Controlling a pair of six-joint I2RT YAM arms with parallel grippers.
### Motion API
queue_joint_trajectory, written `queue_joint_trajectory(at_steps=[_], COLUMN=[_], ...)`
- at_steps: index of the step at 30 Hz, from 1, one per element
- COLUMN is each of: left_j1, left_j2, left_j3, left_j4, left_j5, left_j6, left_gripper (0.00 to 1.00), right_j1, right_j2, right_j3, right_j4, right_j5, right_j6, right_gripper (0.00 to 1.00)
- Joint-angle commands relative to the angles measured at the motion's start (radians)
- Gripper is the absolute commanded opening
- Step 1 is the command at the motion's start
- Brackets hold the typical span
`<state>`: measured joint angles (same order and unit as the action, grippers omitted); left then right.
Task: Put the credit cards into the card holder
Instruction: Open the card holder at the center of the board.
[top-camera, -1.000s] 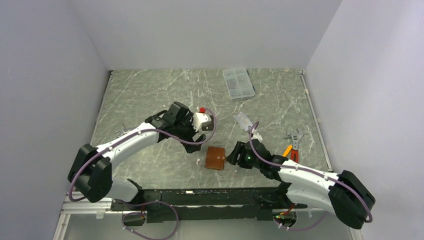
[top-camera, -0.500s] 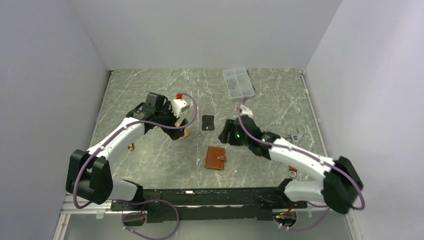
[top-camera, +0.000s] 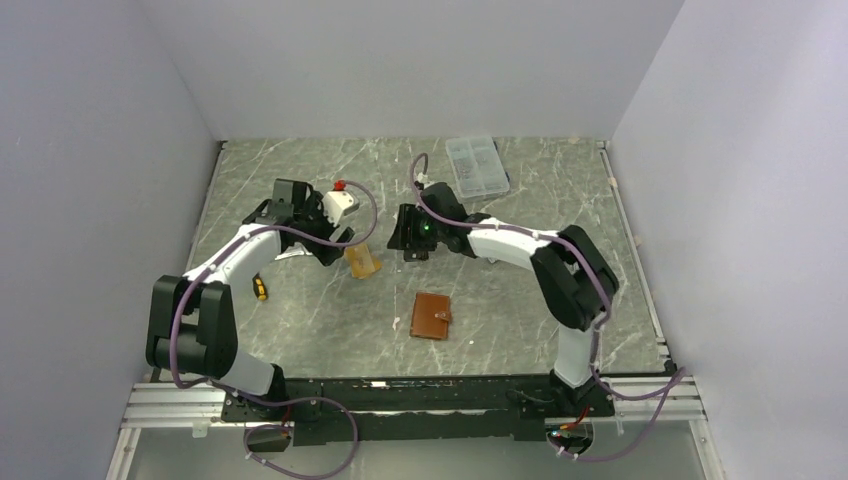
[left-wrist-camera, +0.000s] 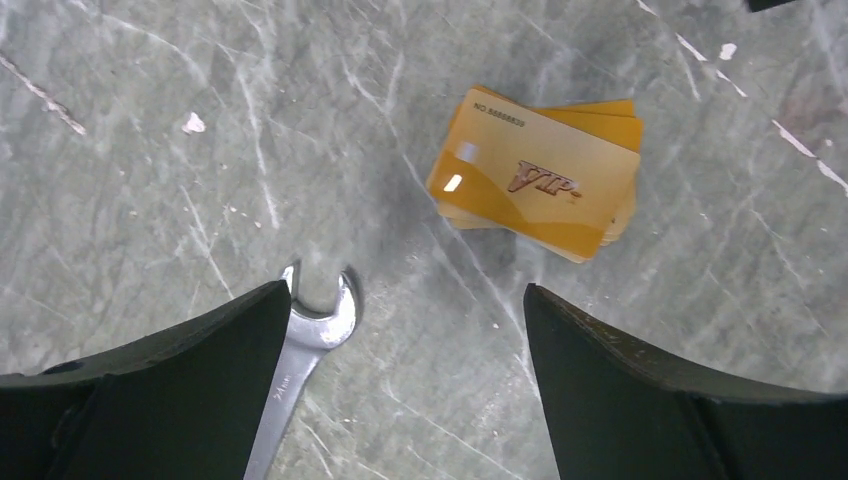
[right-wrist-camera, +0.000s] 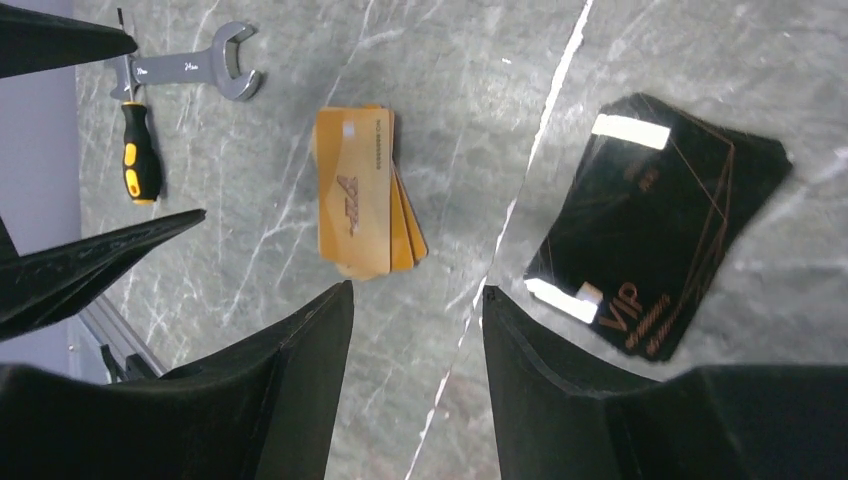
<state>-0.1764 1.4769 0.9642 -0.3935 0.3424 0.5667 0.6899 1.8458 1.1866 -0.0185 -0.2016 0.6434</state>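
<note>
A fanned stack of orange-tan credit cards (left-wrist-camera: 535, 172) marked VIP lies flat on the marble, ahead and to the right of my open left gripper (left-wrist-camera: 405, 300), whose jaws hold nothing. In the top view this stack (top-camera: 362, 262) sits just right of the left gripper (top-camera: 335, 250). Black credit cards (right-wrist-camera: 655, 220) with copper VIP print lie to the right of my open, empty right gripper (right-wrist-camera: 415, 300), and the orange cards (right-wrist-camera: 362, 190) lie just ahead of it. From above, the right gripper (top-camera: 412, 235) covers the black cards. The brown card holder (top-camera: 432, 315) lies closed nearer the arm bases.
A silver open-end wrench (left-wrist-camera: 300, 350) lies by the left finger of my left gripper. A yellow-and-black screwdriver (right-wrist-camera: 140, 150) rests beside the wrench (right-wrist-camera: 190, 68). A clear compartment box (top-camera: 477, 165) stands at the back. Grey walls close in three sides of the table.
The right arm swung from the near right to the middle, over the black cards. The left arm drew back to the left, uncovering the orange cards. The card holder stayed put.
</note>
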Motion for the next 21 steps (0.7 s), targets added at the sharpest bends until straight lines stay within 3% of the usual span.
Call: queue_joint_trajectory(at_steps=[1,13,21], left_j1=[0.012,0.011,-0.027], left_j2=[-0.008,0.021,0.053], left_j3=[-0.023,-0.082,-0.112], left_j4=[0.098,0.219,0.262], left_j5=[0.025,0.005,-0.015], left_j6=[0.127,0.229,0.311], left_gripper=[0.95,0.91,0.91], right_j1=[-0.027,-0.034,-0.035], right_j2=[0.086,0.296,0.339], right_j3=[0.11,0.182,0.177], right_j4=[0.11,0.327,0.359], right_j5=[-0.15,-0.316,-0.335], right_j6=[0.014,0.173,0.195], right_gripper=[0.53,0.47,0.45])
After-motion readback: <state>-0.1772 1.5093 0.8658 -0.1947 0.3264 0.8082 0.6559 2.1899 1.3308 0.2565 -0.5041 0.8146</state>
